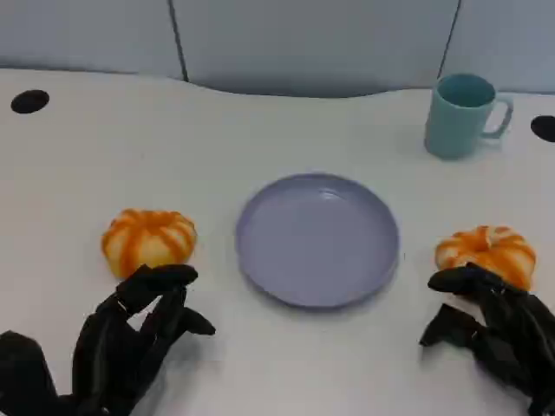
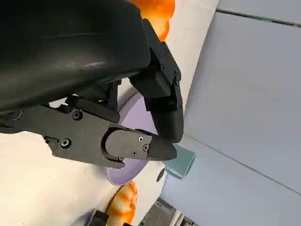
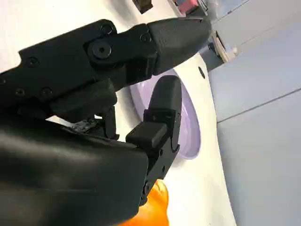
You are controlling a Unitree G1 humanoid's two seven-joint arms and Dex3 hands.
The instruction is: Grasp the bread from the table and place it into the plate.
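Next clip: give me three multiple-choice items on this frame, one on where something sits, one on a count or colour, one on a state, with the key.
1. Where does the mug stand?
A. on the plate
B. at the table's far right, beyond the plate
C. beside the left hand

2. How many orange striped bread rolls lie on the table?
A. one
B. two
C. three

3. What is the state of the plate?
A. empty
B. holding one roll
C. turned upside down

Key:
1 B, the teal mug sits behind and to the right of the lilac plate in the head view.
2 B, one roll lies left of the plate just beyond the left hand, the other roll right of it by the right hand.
3 A, the plate's bare inside shows, and both rolls rest on the table with neither hand holding one.
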